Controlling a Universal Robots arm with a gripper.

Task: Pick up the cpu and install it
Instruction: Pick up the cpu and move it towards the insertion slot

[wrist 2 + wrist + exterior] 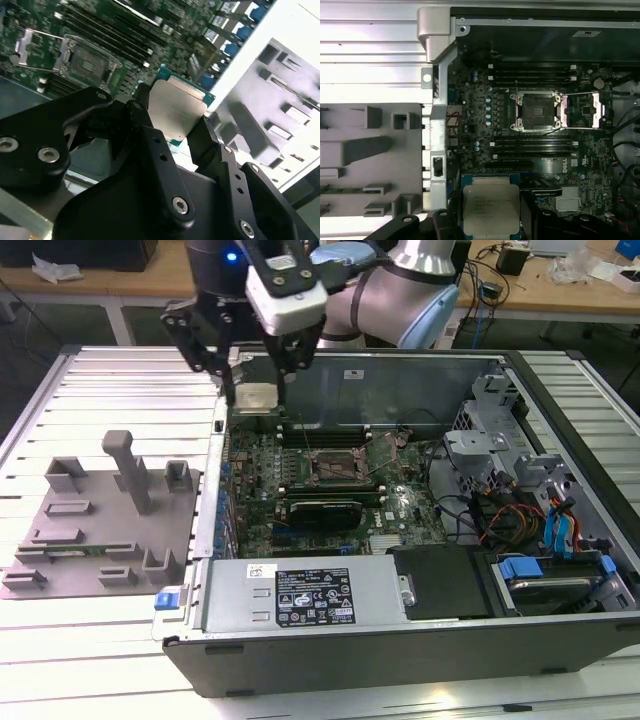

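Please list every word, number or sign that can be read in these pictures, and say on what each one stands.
No text can be read with certainty.
Large label on the power supply, exterior view: print too small to read.
White sticker on the case wall, exterior view: too small to read.
Faint lines of print on the cpu, first wrist view: too blurred to read.

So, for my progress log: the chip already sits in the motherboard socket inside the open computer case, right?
No. The chip is clamped in the gripper; the socket is empty, as the first wrist view shows. The computer case is indeed open.
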